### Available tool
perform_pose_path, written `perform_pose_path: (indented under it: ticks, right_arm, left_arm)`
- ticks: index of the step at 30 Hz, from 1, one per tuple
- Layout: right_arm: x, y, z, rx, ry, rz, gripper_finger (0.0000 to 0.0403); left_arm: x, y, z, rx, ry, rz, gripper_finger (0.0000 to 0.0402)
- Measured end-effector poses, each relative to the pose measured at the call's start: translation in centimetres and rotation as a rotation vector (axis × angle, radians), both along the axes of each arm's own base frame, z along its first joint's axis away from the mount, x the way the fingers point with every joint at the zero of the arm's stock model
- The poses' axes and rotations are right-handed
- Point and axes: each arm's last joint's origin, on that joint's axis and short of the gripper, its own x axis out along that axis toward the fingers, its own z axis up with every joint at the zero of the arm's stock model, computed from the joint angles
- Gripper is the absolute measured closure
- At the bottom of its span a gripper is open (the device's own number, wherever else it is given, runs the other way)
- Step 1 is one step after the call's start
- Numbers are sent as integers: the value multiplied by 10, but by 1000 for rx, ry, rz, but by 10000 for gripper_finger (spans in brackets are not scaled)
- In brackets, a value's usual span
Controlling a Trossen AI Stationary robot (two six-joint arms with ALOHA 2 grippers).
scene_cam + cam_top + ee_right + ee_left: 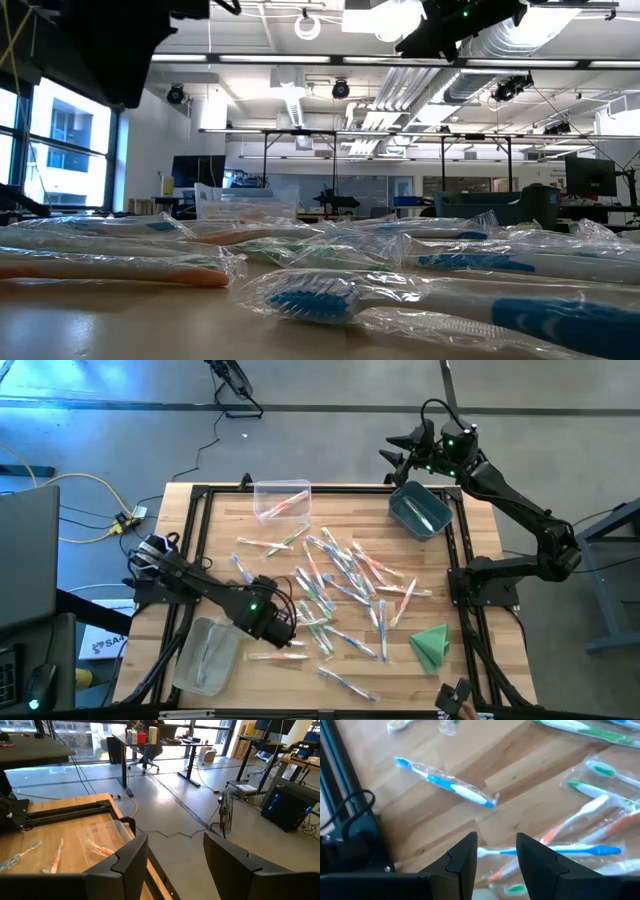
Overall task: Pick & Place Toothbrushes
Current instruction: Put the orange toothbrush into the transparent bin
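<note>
Toothbrushes [340, 585] in crinkly clear wrappers are strewn all over the middle of the wooden surface [225, 530], so still plenty to sort. Going left to right: the left gripper [283, 622] is low over the near-left edge of the pile, with a clear bin [207, 655] just behind and beside it and not much visible inside. Its fingers stand apart with nothing between them. The bit that matters: in the left wrist view a blue-handled toothbrush [560, 850] lies right under and just ahead of the fingertips [465, 851], its long axis running crosswise to the way the gripper points, so I'd guess that's the pick, and the jaws may need a turn to span the handle properly. Another blue one [445, 782] sits further ahead. A second clear bin [281, 499] at the far side already holds a couple. Further right, the right gripper [405, 452] hangs out past the far edge beside a blue bin [421, 510], fingers apart and empty, well away from the pile, so the left arm's clearly nearer. A folded green cloth [431, 644] sits near-right. The overhead shows the layout but not that crosswise lie; the wrist view does.
</note>
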Motion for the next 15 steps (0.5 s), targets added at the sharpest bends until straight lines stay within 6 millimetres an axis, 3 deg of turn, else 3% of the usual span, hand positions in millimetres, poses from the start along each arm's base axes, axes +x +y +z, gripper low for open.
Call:
perform_pose_path:
  ticks: [15]
  right_arm:
    - [0, 0, 0, -39, 23, 7, 218]
  left_arm:
    - [12, 39, 6, 74, 47, -105, 271]
